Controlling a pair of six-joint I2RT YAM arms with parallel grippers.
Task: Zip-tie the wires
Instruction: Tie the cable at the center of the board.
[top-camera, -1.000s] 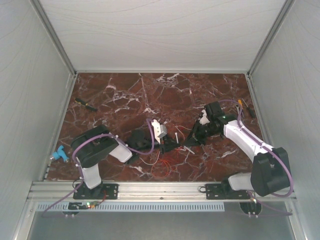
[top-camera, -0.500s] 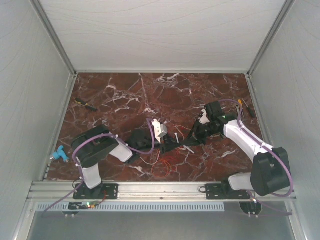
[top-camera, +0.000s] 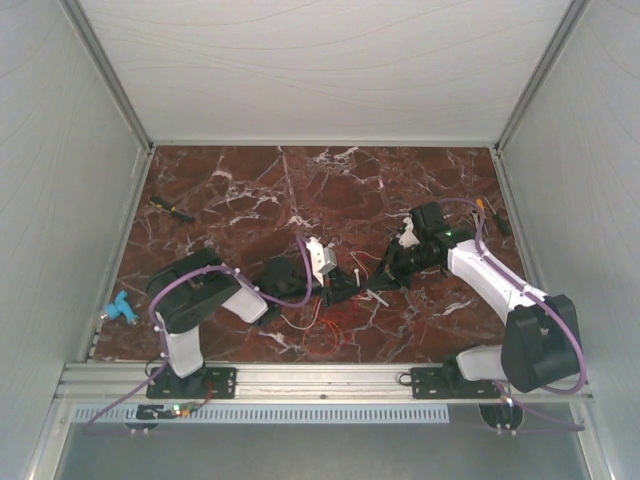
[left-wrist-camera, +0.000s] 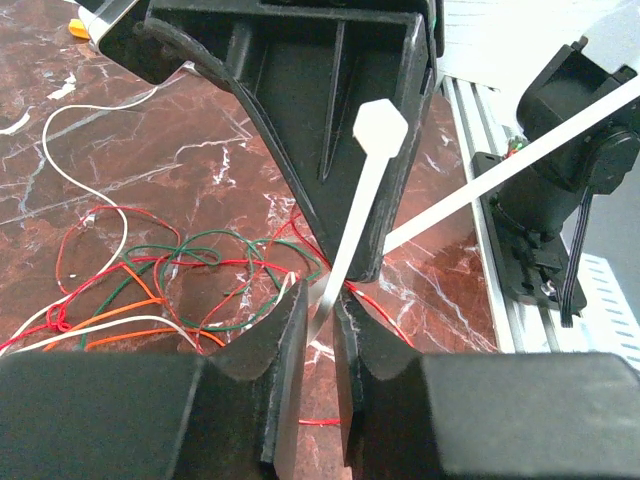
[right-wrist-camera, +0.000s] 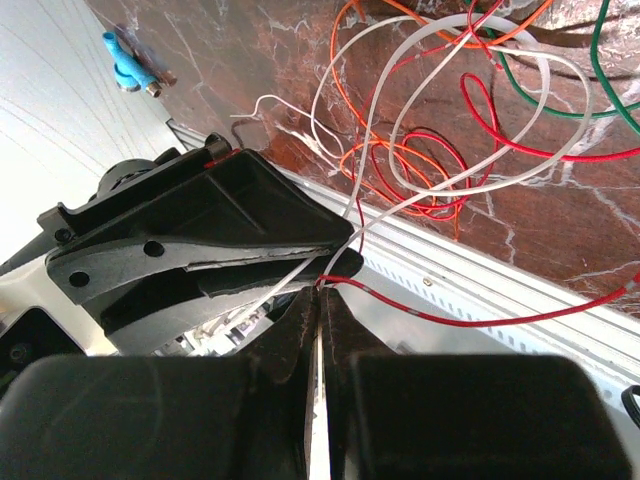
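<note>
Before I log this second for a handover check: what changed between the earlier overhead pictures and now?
The left arm edged slightly right, and the left gripper eased its jaws a little apart around the zip tie. I cannot tell whether it still pinches the strip. The right gripper stayed put, shut on the zip tie. The wires lay as before.

This looks like a robot lab. Two robot arms sit bolted to a metal rail, with plain white walls around the table.
</note>
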